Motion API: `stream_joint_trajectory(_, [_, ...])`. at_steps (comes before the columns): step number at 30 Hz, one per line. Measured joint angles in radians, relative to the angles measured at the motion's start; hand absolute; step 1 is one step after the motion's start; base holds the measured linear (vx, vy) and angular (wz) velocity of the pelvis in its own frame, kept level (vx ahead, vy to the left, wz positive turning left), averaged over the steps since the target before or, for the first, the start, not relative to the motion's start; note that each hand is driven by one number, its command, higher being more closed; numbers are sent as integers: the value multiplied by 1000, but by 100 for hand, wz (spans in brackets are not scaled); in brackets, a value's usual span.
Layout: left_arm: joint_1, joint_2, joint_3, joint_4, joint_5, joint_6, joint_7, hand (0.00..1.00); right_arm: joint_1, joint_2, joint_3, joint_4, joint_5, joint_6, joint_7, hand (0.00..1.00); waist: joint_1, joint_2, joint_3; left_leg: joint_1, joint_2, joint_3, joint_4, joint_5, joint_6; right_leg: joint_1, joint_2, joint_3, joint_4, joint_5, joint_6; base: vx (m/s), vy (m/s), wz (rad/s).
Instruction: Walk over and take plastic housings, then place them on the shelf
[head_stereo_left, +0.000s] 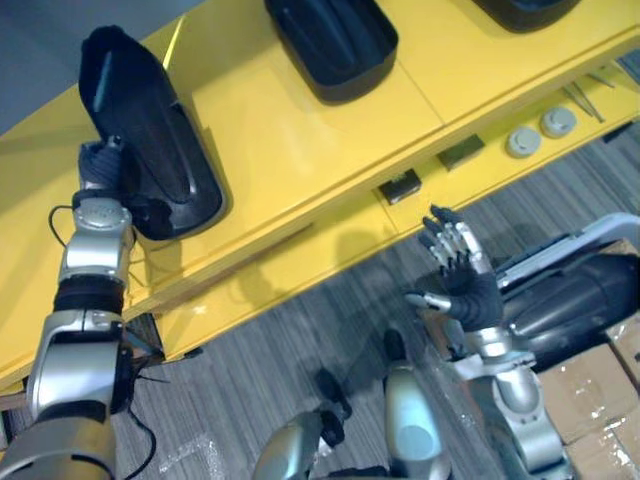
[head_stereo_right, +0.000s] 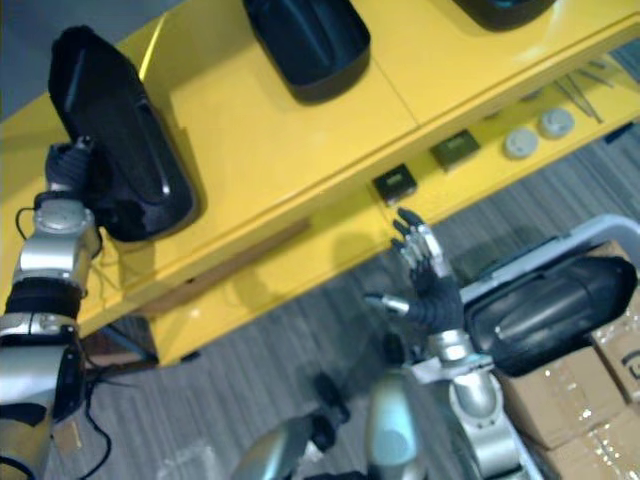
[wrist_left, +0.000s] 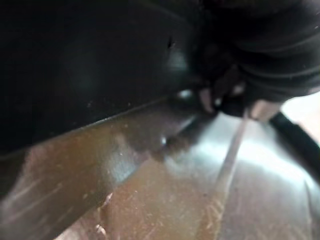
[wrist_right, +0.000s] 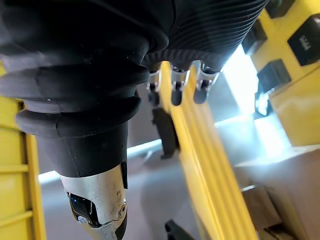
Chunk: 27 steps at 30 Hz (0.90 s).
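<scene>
Here, a black plastic housing (head_stereo_left: 150, 140) lies on top of the yellow shelf (head_stereo_left: 300, 150), with the left hand (head_stereo_left: 98, 165) touching its near edge at the shelf's front; its grip cannot be told. A second housing (head_stereo_left: 330, 40) rests farther back on the shelf (apart from the first). The right hand (head_stereo_left: 462, 275) hangs spread open and empty off the shelf's front.

I look down at a long yellow shelf (head_stereo_left: 300, 150) that runs slanted in front of me. Its top is smooth and shiny, with a thin bright line of light (head_stereo_left: 172, 45) near the far edge. Under the top is a lower board (head_stereo_left: 490, 165) with small dark squares (head_stereo_left: 400, 186) and round grey discs (head_stereo_left: 521, 141) on it. The floor (head_stereo_left: 300, 340) is grey carpet with thin stripes. Brown cardboard boxes (head_stereo_left: 600, 400) are on my right.
</scene>
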<state>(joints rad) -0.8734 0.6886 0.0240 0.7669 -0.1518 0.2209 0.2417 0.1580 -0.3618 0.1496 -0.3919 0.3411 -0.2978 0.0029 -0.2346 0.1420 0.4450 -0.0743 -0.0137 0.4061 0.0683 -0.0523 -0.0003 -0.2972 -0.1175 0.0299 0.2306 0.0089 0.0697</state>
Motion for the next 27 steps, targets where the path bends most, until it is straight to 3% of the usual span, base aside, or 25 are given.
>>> stream_joint_trajectory(1, [-1,0,0,5,-1,2,-3,0,0,0,-1,0,1,0,0,0,0,0,0,0,1,4,1,-3,-3,-1,0,1,2,0,1,-17,-7,-3])
stream_joint_trajectory(4, [-6,11,-2,13,-8,23,-7,0,-1,0,-1,0,8,0,-2,0,0,-4,1,-18,3,16,10,-8,-6,-17,0,4,8,5,6,0,0,0])
stream_joint_trajectory(11, [-83,38,-8,78,-7,69,29,0,-10,3,-1,0,9,-3,-27,0,-1,-41,23,-50,17,17,51,-24,3,-20,7,5,-18,31,10,7,-3,0])
stream_joint_trajectory(18, [-129,58,-37,100,-9,77,129,0,-11,7,-1,9,9,-3,-49,0,0,-60,34,-69,32,17,79,-33,2,-16,16,6,-40,42,8,38,-16,-1])
stream_joint_trajectory(21, [-142,58,-37,102,-46,64,225,0,-9,9,0,15,8,-11,-52,0,-1,-65,37,-69,33,17,80,-34,3,-14,17,6,-42,43,8,10,-4,0])
stream_joint_trajectory(22, [-160,58,-35,105,-48,42,291,0,-6,16,0,15,8,-18,-60,0,-1,-72,42,-69,33,16,81,-35,5,-12,17,4,-42,43,8,0,0,0])
stream_joint_trajectory(27, [-186,58,-23,99,-48,-53,477,0,28,40,2,15,4,-56,-70,0,1,-78,43,-52,34,10,84,-39,10,16,16,-3,-53,44,9,6,1,1])
